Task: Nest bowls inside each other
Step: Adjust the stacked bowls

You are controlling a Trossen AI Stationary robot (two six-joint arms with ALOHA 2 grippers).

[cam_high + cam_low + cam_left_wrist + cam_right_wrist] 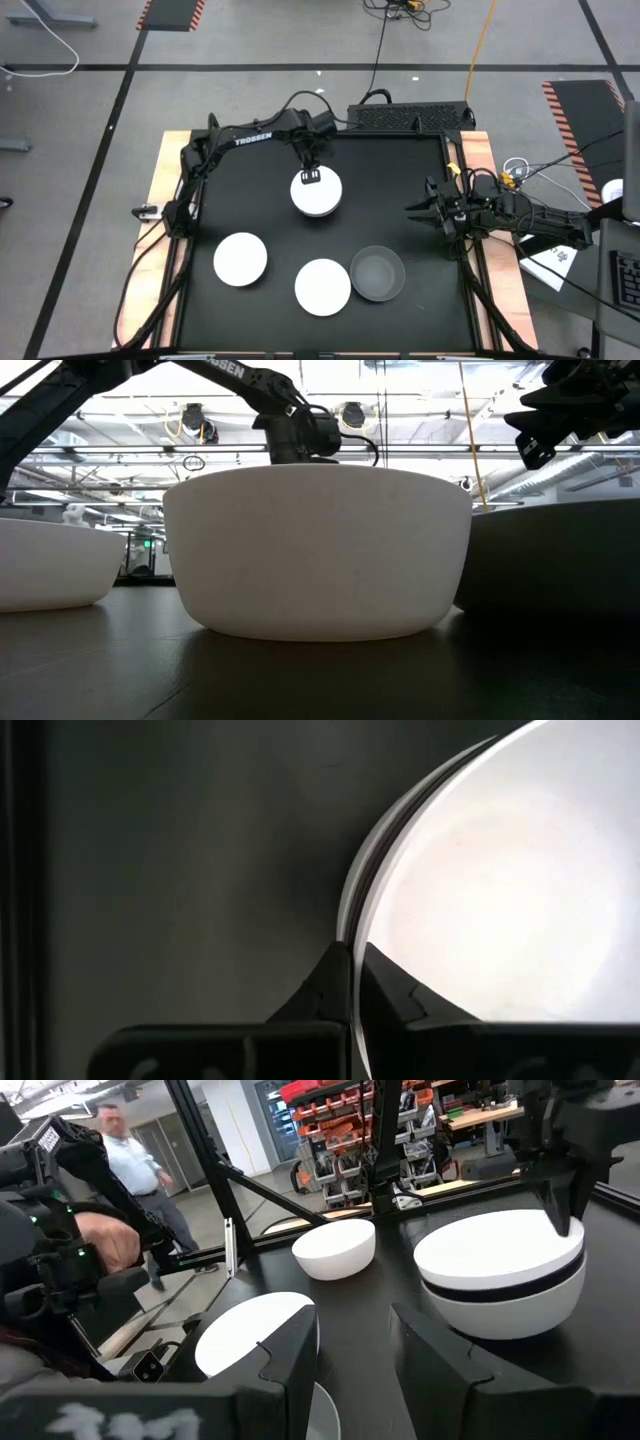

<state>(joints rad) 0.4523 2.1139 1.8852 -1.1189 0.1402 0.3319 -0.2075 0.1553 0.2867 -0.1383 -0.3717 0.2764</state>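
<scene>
A stack of nested bowls point(320, 198) stands mid-table toward the far side: white below, a black one between, white on top point(497, 1250). My left gripper point(310, 178) is over the stack's far rim, shut on the top bowl. Two single white bowls point(240, 258) point(322, 286) and a grey bowl point(377, 273) rest on their bases near the near edge. The low view has a white bowl point(320, 550) filling it, a second white one point(50, 565) and the grey one point(560, 560). My right gripper point(428, 212) point(350, 1320) hovers open by the table's right side. My left gripper pinches the rim of the stack's top white bowl at its far side point(350, 925), one finger inside the bowl and one outside. The fingers point(560, 1210) come from above, pointing down. The bowl sits level in the black bowl beneath it; whether lower rims are pinched too, I cannot tell.
A black perforated box stands beyond the far edge, with cables at the right side point(515, 170). The black mat's wooden border point(160, 200) marks the table sides. A person point(125, 1140) stands in the room beyond. Bare mat lies right of the stack.
</scene>
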